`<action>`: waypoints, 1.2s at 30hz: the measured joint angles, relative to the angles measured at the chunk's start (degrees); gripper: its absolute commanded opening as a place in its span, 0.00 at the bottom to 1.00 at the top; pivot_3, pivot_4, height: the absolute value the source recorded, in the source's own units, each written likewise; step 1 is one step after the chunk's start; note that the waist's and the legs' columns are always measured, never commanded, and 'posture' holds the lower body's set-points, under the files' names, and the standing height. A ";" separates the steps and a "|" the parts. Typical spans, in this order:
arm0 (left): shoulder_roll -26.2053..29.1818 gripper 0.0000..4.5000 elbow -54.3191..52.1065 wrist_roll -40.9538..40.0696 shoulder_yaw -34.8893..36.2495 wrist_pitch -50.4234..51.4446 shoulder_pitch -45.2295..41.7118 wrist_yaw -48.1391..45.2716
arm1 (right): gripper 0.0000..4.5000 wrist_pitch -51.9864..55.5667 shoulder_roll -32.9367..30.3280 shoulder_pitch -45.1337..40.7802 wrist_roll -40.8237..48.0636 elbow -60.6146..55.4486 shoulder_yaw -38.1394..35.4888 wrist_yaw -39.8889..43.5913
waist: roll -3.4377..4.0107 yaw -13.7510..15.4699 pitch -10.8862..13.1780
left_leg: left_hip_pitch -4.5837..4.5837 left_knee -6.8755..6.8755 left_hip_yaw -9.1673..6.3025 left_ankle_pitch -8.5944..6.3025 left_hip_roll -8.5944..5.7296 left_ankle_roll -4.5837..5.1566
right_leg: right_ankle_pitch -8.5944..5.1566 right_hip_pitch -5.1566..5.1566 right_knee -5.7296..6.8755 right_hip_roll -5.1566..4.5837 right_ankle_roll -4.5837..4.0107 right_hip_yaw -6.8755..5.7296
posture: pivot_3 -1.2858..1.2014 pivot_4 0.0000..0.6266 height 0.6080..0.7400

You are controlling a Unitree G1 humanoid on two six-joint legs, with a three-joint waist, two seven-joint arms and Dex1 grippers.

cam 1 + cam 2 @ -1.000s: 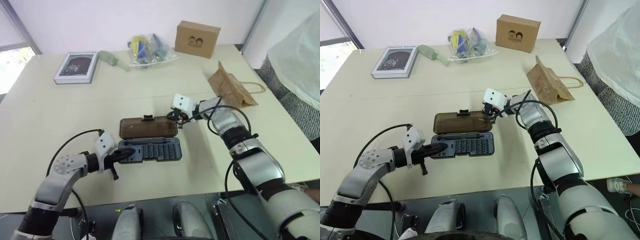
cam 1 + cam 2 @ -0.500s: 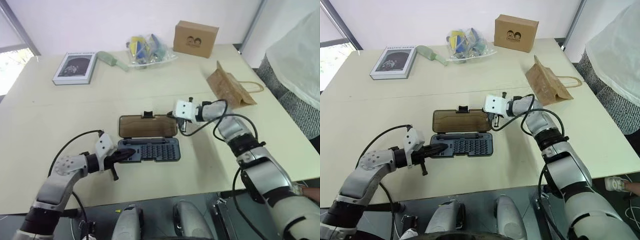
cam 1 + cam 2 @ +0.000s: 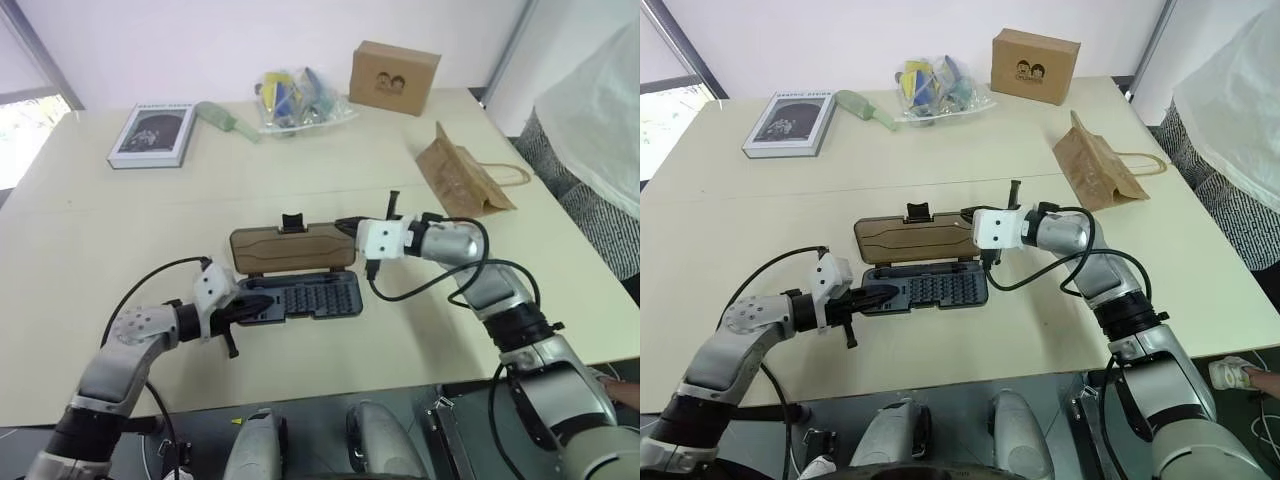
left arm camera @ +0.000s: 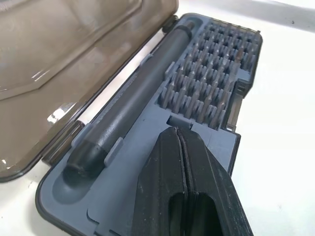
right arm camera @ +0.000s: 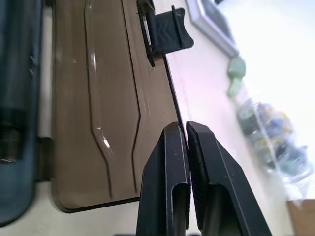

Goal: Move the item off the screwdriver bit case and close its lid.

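The screwdriver bit case [image 3: 318, 297] lies open at mid-table, its dark tray holding rows of bits and a driver handle [image 4: 133, 108]. Its brown lid [image 3: 290, 250] stands tilted up off the table, latch clip [image 5: 165, 30] at its top edge. My right gripper [image 5: 183, 129] is shut on the lid's right-hand edge [image 3: 345, 226]. My left gripper [image 4: 178, 132] is shut, its tips resting on the tray's left end [image 3: 260, 304]. The item, a brown paper bag [image 3: 460, 180], lies on the table to the back right, apart from the case.
A grey book [image 3: 152, 135], a green object [image 3: 225, 118], a clear bag of coloured things [image 3: 295, 97] and a cardboard box [image 3: 394, 77] line the table's far edge. A white [image 3: 600, 120] sheet over a grey seat is at the right.
The lid has swung up from flat on the table to a raised tilt. My right gripper rose and drew back with it, rolling its wrist. The left gripper stayed put.
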 measured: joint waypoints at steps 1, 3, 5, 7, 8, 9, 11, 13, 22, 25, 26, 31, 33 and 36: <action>0.00 0.00 -0.05 0.00 -0.03 0.02 -0.05 0.00 | 0.01 0.40 -0.32 0.46 0.08 -1.37 -0.09 0.04 | 0.00 0.06 0.00 | -0.01 0.00 0.00 0.00 0.00 0.00 | 0.00 0.00 0.00 0.00 0.00 0.00 | 0.52 0.24 1.00; 0.00 0.00 -0.30 -0.01 -0.11 0.15 -0.14 -0.02 | 0.01 0.77 -1.19 1.26 0.17 -3.73 -0.56 0.19 | 0.00 0.32 0.01 | -0.02 0.00 0.01 0.00 0.00 0.00 | -0.01 -0.02 -0.01 0.00 -0.01 0.00 | 0.52 0.24 1.00; 0.00 0.00 -0.70 -0.01 -0.24 0.48 -0.32 -0.01 | 0.01 1.10 -1.94 1.62 0.34 -5.23 -0.89 0.30 | 0.00 0.76 0.01 | -0.02 0.01 0.02 0.00 -0.01 0.00 | -0.01 -0.02 -0.02 0.01 -0.02 0.00 | 0.52 0.24 1.00; 0.00 0.00 -1.25 -0.04 -0.34 1.07 -0.59 0.00 | 0.01 1.86 -2.40 2.58 0.69 -7.38 -1.42 0.32 | -0.01 1.04 0.01 | -0.06 0.01 0.01 0.00 -0.01 0.00 | -0.01 -0.04 -0.04 0.02 -0.03 0.00 | 0.52 0.24 1.00; 0.00 0.00 -1.48 -0.04 -0.36 1.47 -0.68 0.00 | 0.01 2.43 -2.59 3.03 0.82 -8.29 -1.62 0.32 | -0.01 1.10 0.01 | -0.09 0.01 0.01 0.00 -0.01 0.00 | -0.01 -0.06 -0.05 0.02 -0.02 0.00 | 0.52 0.24 1.00; 0.00 0.00 -1.70 -0.04 -0.43 1.84 -0.85 0.00 | 0.01 3.02 -2.79 3.62 1.06 -9.10 -1.89 0.32 | -0.01 1.16 0.01 | -0.13 0.01 0.00 0.00 -0.01 0.00 | -0.02 -0.08 -0.06 0.02 -0.03 0.00 | 0.52 0.24 1.00; -0.04 0.00 -1.96 -0.04 -0.57 3.19 -1.36 0.02 | 0.01 4.42 -3.07 5.30 1.31 -10.46 -2.48 0.30 | -0.02 1.14 0.01 | -0.21 0.07 -0.01 0.00 -0.02 0.00 | -0.02 -0.13 -0.06 0.05 -0.03 0.00 | 0.52 0.24 1.00; -0.07 0.00 -2.20 -0.14 -0.58 4.25 -1.64 0.04 | 0.01 5.09 -3.11 6.25 1.32 -11.06 -2.80 0.26 | -0.02 1.12 0.02 | -0.22 0.08 -0.02 0.00 -0.02 0.00 | -0.02 -0.14 -0.06 0.06 -0.03 -0.01 | 0.52 0.24 1.00; -0.06 0.00 -1.96 -1.17 -0.56 8.08 -4.26 -0.17 | 0.01 4.31 -2.73 6.82 0.93 -10.77 -3.03 -1.07 | -0.05 1.05 0.05 | -0.33 0.11 -0.03 0.00 -0.02 0.00 | 0.00 -0.24 -0.05 0.12 0.00 -0.01 | 0.52 0.24 1.00; -0.07 0.00 -1.87 -1.17 -0.56 8.16 -4.39 -0.12 | 0.01 3.61 -2.41 7.19 0.55 -10.62 -3.02 -1.66 | -0.06 1.03 0.05 | -0.34 0.11 -0.03 0.00 -0.01 0.00 | 0.00 -0.25 -0.05 0.13 0.00 -0.01 | 0.52 0.24 1.00; -0.07 0.00 -1.86 -1.16 -0.56 8.27 -4.38 -0.06 | 0.01 3.62 -2.15 7.52 0.55 -10.63 -3.02 -1.86 | -0.06 1.02 0.05 | -0.35 0.11 -0.04 0.00 -0.01 0.00 | 0.00 -0.26 -0.05 0.14 0.01 -0.01 | 0.52 0.24 1.00; 0.02 0.00 -1.93 -1.42 -0.54 9.53 -4.38 -0.39 | 0.01 3.62 -1.34 8.78 0.04 -10.75 -2.92 -2.45 | -0.06 0.87 0.05 | -0.35 0.11 -0.03 0.00 -0.01 0.00 | 0.00 -0.27 -0.05 0.15 0.00 -0.01 | 0.52 0.24 1.00; 0.19 0.00 -2.14 -1.59 -0.54 10.22 -4.39 -0.80 | 0.01 3.58 -1.30 8.78 -0.02 -10.73 -2.64 -2.44 | -0.06 0.85 0.05 | -0.35 0.11 -0.04 0.00 0.00 0.00 | 0.00 -0.27 -0.05 0.16 0.01 -0.01 | 0.52 0.24 1.00; 0.42 0.00 -2.40 -1.89 -0.60 10.87 -4.40 -1.76 | 0.01 2.34 -0.91 8.69 -0.37 -10.07 -2.18 -2.68 | -0.06 0.81 0.05 | -0.35 0.11 -0.04 0.00 0.00 0.00 | 0.00 -0.27 -0.05 0.16 0.01 -0.01 | 0.52 0.24 1.00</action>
